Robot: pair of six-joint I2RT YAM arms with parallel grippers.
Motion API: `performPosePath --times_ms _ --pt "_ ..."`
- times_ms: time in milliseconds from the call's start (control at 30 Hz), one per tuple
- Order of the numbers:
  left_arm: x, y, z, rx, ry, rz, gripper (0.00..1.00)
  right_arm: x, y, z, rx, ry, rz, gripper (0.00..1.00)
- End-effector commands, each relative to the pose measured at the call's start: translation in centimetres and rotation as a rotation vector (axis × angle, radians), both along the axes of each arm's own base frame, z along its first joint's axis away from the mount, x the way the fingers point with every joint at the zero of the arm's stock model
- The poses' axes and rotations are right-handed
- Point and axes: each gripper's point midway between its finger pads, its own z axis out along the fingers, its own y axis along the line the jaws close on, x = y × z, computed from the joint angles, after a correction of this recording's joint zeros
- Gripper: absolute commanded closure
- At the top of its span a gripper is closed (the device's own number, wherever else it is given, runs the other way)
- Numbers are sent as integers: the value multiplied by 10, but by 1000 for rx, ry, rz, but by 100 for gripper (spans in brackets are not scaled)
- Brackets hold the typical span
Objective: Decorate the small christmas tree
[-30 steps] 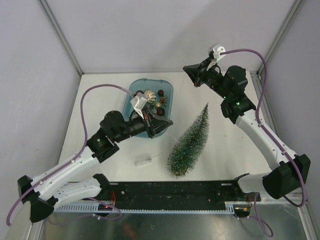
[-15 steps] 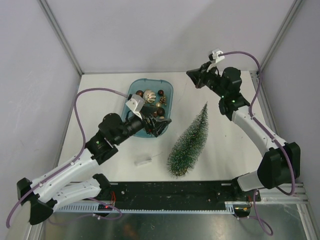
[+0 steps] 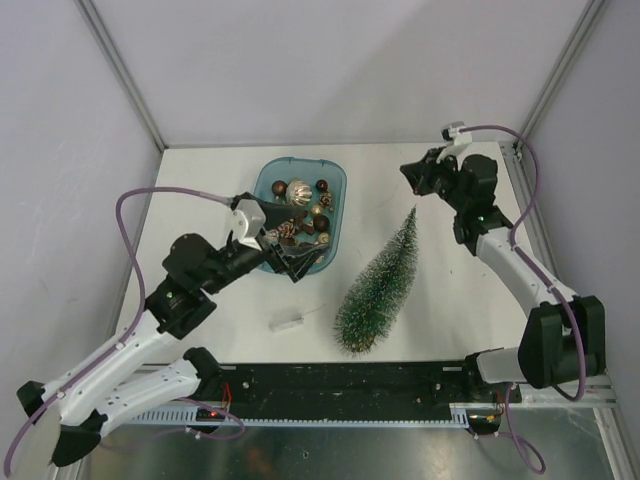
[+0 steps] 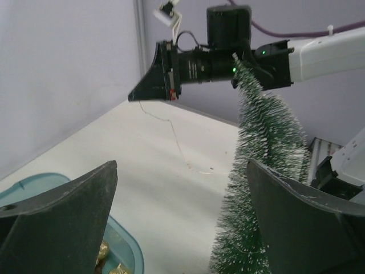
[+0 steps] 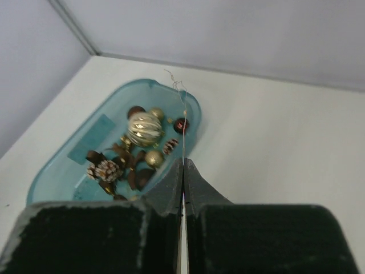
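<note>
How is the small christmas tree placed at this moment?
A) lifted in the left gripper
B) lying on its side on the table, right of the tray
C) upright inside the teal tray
B: the small christmas tree lies flat on the table beside the teal tray.

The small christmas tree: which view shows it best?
The top view: the whole small christmas tree lies flat, tip to base. The left wrist view crops its base; the right wrist view misses it.

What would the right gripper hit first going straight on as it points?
Probably a wall, beyond the teal tray; the right gripper, shut on a wire, hangs above the table, so depth is unclear.
</note>
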Motion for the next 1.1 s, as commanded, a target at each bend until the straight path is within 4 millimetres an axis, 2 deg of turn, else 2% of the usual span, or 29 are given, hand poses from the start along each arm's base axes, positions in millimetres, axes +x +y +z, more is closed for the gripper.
performPosePath --times_ms 0,67,167,300,400,500,600,700,767,900,1067 --pt "-21 -4 46 -52 -87 -117 0 -16 -37 6 0 8 -149 100" --pt "-35 -15 56 -63 -89 -223 0 -26 -50 -2 -14 36 -207 100" --pt "-45 -30 71 -73 -102 -316 0 -44 -75 -14 -24 75 -316 100" --pt "-44 -50 82 -65 -118 -375 0 -73 -96 -23 17 85 -402 100" --pt "-37 -71 81 -55 -98 -412 0 -90 -111 -29 29 97 -477 100" --pt "-44 -96 78 -48 -94 -471 0 -102 -124 -45 5 138 -542 100" --pt "-46 -118 70 -29 -93 -491 0 -112 -151 -61 -59 192 -668 100" --pt "-39 -133 65 -19 -79 -472 0 -125 -183 -77 -134 264 -787 100" --pt "-34 -140 62 -15 -71 -463 0 -130 -195 -85 -134 308 -818 100" --pt "-30 -148 57 -9 -52 -456 0 -140 -202 -83 -100 324 -853 100" --pt "-21 -156 43 13 -27 -434 2 -174 -205 -63 -67 260 -872 100"
